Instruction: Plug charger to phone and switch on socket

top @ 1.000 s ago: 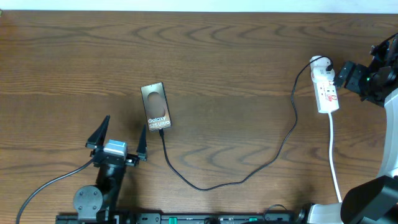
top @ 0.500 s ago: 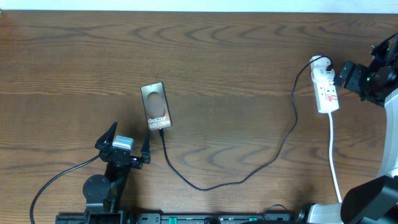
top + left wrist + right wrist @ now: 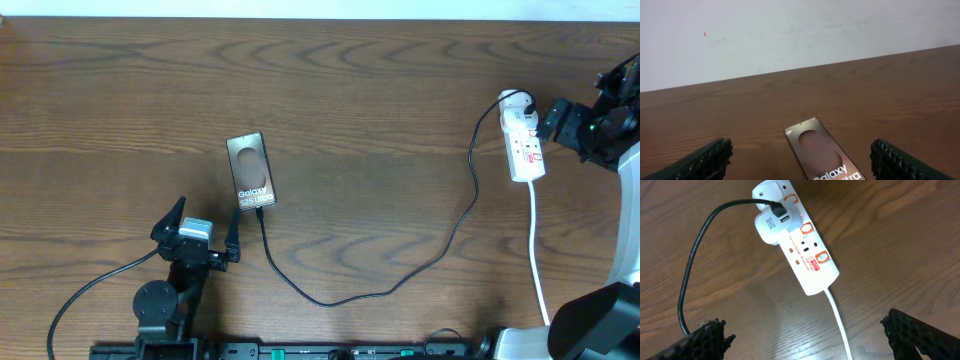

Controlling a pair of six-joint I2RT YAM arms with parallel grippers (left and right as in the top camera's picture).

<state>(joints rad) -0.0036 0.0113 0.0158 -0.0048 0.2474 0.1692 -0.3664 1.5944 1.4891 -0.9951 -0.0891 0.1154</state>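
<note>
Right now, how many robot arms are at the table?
2. The left arm is at the bottom edge near the phone; the right arm is beside the socket.

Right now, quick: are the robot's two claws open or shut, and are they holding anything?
Left gripper: open, holding nothing.
Right gripper: open, holding nothing.

Left gripper [image 3: 209,206] points away from its arm's base, jaws spread wide, fingers [image 3: 700,162] level. Right gripper [image 3: 804,321] is spread wide too, aimed downward; overhead, it blurs into the dark right arm [image 3: 612,122], seemingly bent inward
</note>
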